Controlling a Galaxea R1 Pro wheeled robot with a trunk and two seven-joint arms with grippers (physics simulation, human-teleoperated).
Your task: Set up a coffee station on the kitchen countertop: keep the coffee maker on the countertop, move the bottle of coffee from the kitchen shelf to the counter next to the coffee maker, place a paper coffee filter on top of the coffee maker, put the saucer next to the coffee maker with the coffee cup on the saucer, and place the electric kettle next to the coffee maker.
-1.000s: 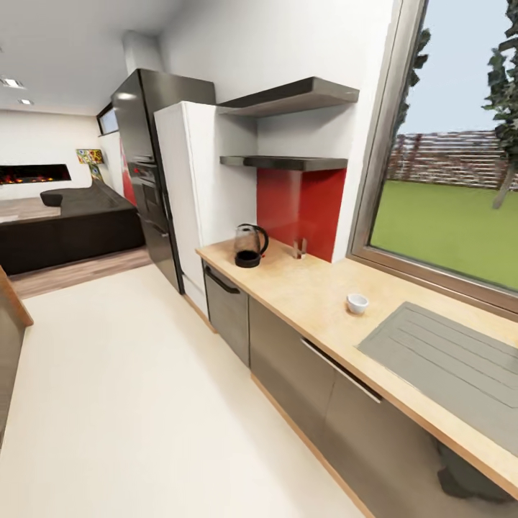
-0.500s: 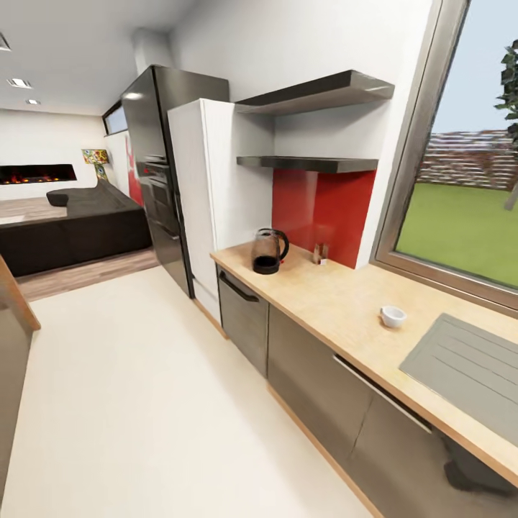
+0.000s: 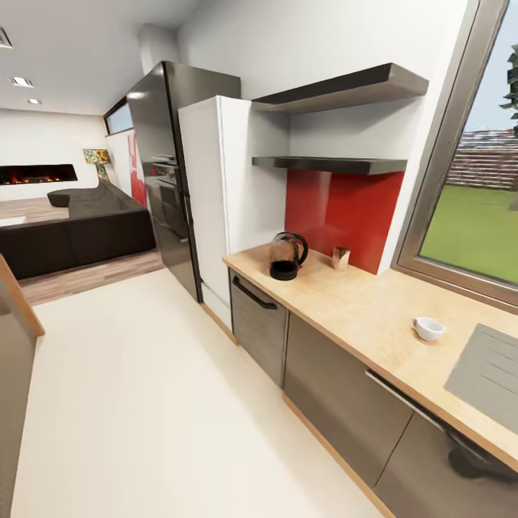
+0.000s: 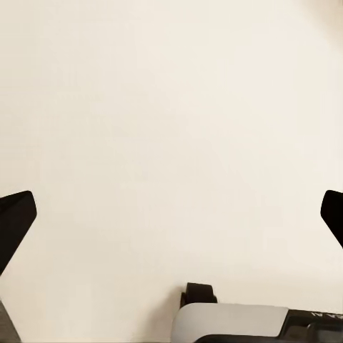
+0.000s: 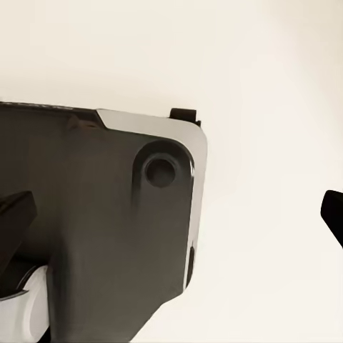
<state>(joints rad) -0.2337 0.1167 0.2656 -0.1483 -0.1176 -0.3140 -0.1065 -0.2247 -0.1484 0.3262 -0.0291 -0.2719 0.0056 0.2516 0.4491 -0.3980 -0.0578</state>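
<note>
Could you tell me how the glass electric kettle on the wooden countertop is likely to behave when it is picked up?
The glass electric kettle with the black handle looks tall over a narrow black base, so a sideways push could tip it. Its clear body seems fragile and probably slippery; the looped handle looks the safer grip.

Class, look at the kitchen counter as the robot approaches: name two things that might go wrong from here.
1. The electric kettle stands near the countertop front edge by the white cabinet; a clumsy grasp might tip it off.
2. The small white cup sits alone mid-counter, easily knocked by a reaching arm. Both grippers' fingers look spread and empty.
</note>
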